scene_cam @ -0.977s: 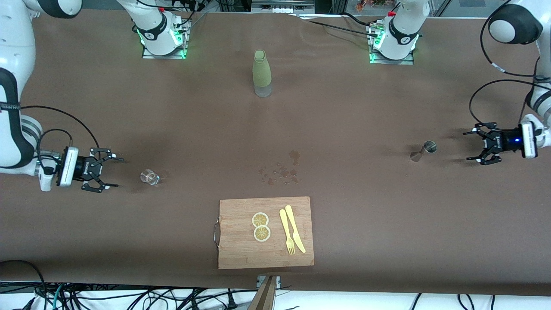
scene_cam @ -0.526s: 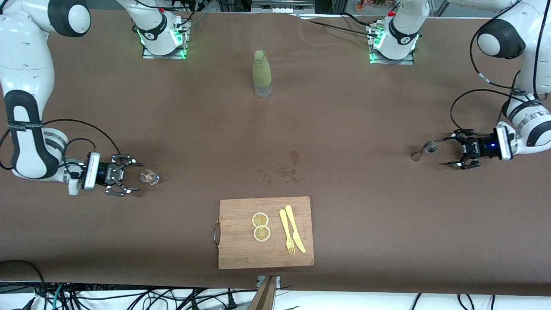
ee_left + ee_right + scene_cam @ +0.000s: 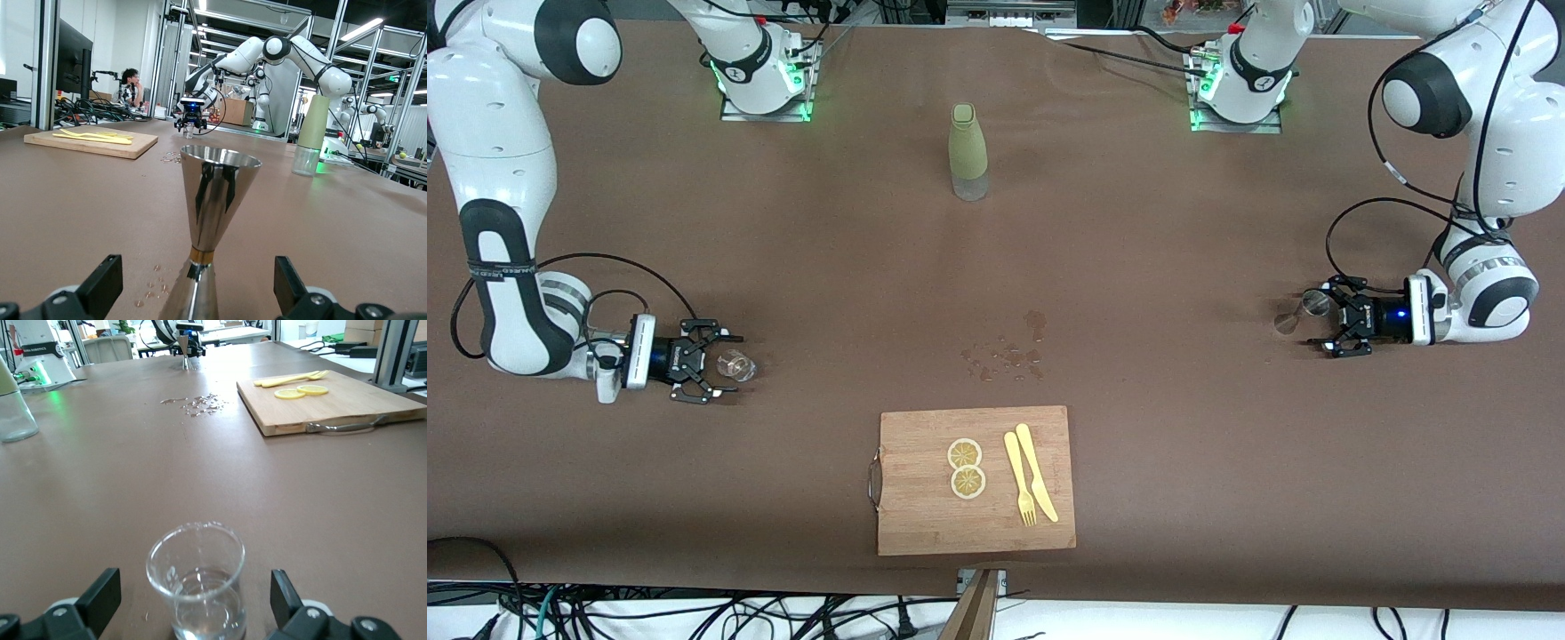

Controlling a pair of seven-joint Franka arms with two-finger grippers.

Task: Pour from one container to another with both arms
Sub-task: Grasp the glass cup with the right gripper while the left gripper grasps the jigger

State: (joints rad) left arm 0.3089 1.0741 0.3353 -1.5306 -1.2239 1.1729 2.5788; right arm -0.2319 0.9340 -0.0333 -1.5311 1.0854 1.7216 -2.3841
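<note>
Steel jigger (image 3: pixel 212 220), glass beaker (image 3: pixel 197 580) (no legible labels); grippers spread.

A brown tabletop (image 3: pixel 1183 462) fills the front view. Black cables (image 3: pixel 694 613) lie on a white floor along its lower edge. Metal frames (image 3: pixel 393 80), ceiling lights (image 3: pixel 363 28) and a seated person (image 3: pixel 129 85) show around it.

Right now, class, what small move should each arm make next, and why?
Probably ease both forward, then close. The left claw stands open at the steel jigger; the right claw stands open at the glass. Neither is gripped yet.
</note>
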